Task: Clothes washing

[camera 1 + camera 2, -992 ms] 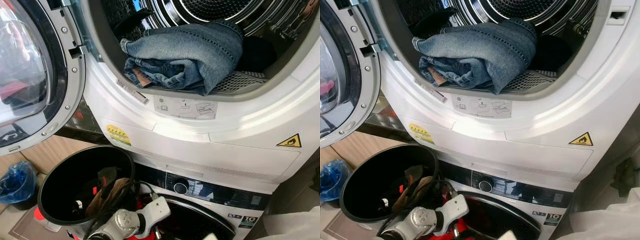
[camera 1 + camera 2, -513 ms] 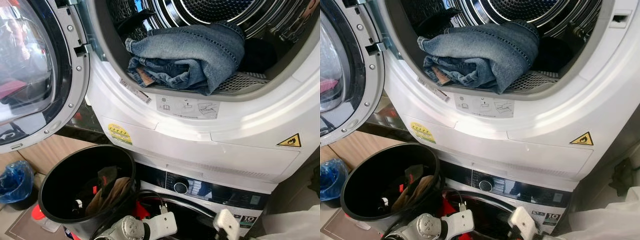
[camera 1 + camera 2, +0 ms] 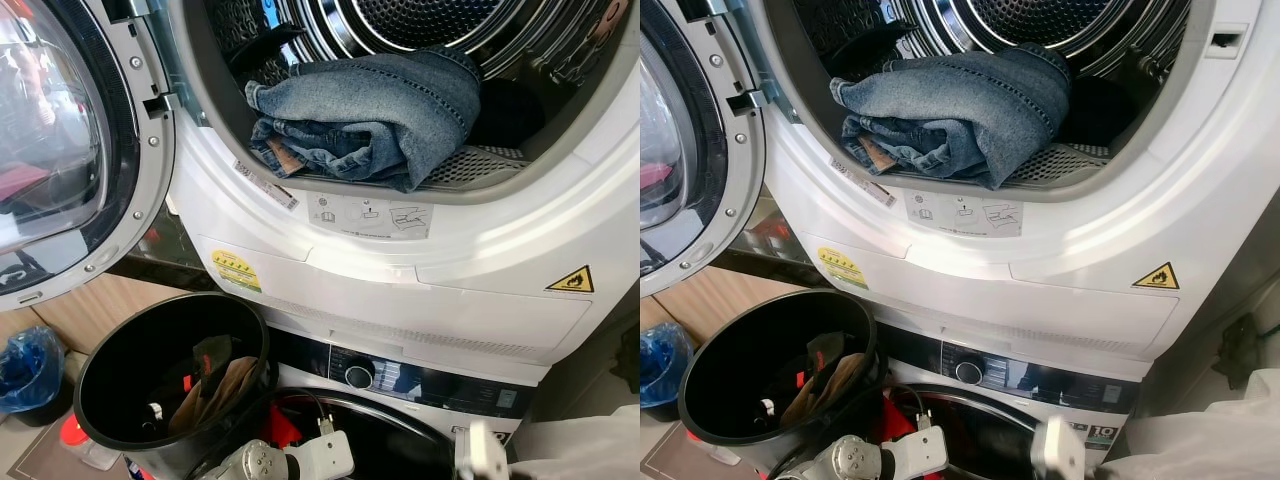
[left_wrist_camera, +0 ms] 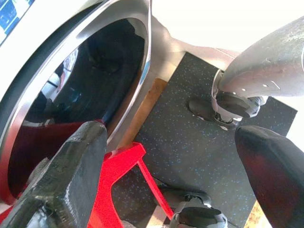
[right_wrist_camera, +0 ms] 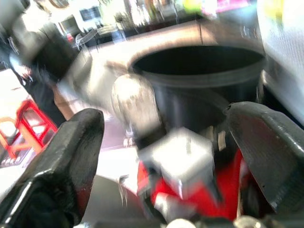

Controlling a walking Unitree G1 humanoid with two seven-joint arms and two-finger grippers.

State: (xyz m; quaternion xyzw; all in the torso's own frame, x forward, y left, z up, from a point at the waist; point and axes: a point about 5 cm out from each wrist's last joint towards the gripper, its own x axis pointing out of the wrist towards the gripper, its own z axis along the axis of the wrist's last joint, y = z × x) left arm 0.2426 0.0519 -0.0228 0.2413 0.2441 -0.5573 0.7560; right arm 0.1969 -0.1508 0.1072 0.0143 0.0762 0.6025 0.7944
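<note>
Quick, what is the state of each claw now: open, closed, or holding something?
Left claw: open, holding nothing, low beside the lower machine's door.
Right claw: open, holding nothing, facing the black bucket.

jeans (image 3: 385,110): I see blue denim cloth, rough, with pale stitching
dryer front (image 3: 480,290): white plastic, smooth and glossy
drum (image 3: 420,20): shiny metal, ribbed and perforated
bucket (image 3: 100,360): black plastic, I find it smooth
floor mat (image 4: 190,142): dark, matt, speckled
left gripper (image 4: 171,175): fingers matt black, rough
</note>
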